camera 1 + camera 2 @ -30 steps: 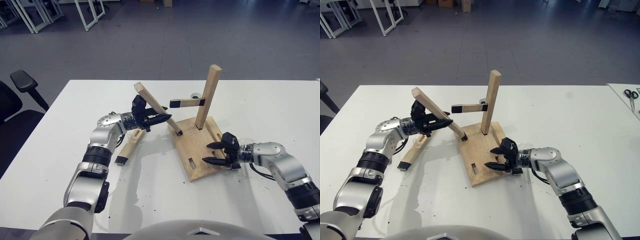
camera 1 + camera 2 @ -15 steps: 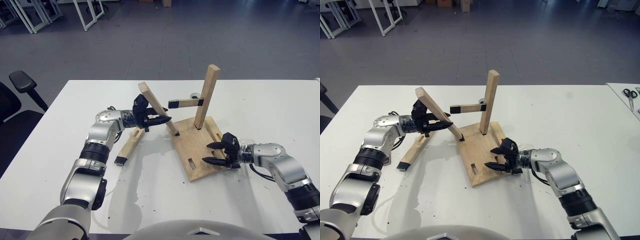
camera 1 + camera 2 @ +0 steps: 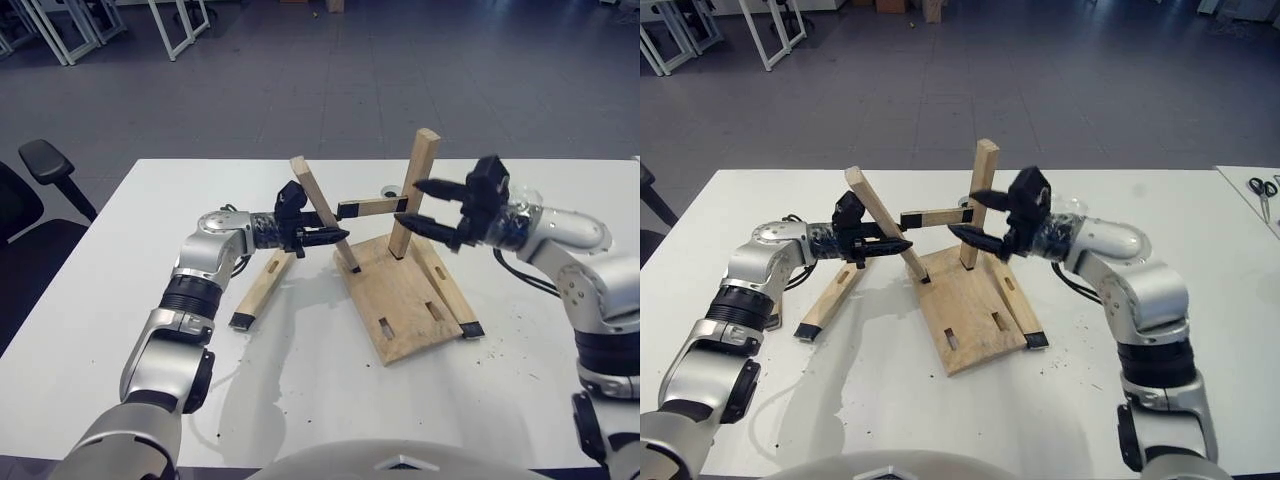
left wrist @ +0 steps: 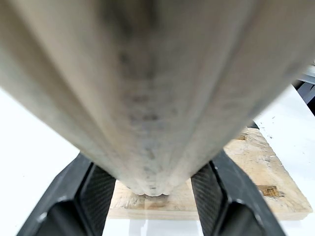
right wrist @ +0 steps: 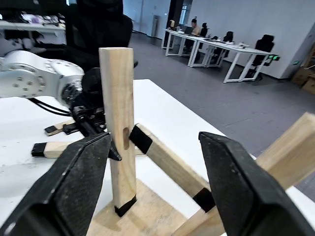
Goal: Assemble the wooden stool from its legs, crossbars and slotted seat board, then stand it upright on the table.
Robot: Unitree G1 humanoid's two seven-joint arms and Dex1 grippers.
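My left gripper (image 3: pixel 333 237) is shut on a wooden leg (image 3: pixel 322 212) that leans with its dark foot on the slotted seat board (image 3: pixel 392 305). In the left wrist view this leg (image 4: pixel 147 88) sits between the black fingers (image 4: pixel 91 194). A second leg (image 3: pixel 415 190) stands upright in the board with a crossbar (image 3: pixel 368 207) sticking out toward the leaning leg. My right gripper (image 3: pixel 408 203) is open beside the upright leg, with nothing between its fingers (image 5: pixel 64 191). A third leg (image 3: pixel 445 290) lies along the board's right edge. A fourth leg (image 3: pixel 258 290) lies on the table.
The white table (image 3: pixel 300 400) has free room in front and to both sides of the board. Dark crumbs are scattered near the front. Scissors (image 3: pixel 1262 190) lie on a neighbouring table at the far right. A black chair (image 3: pixel 30 190) stands off the left edge.
My right gripper has risen from the board's front corner to the upright leg. My left gripper has moved right and tipped its leg more upright, closer to the crossbar.
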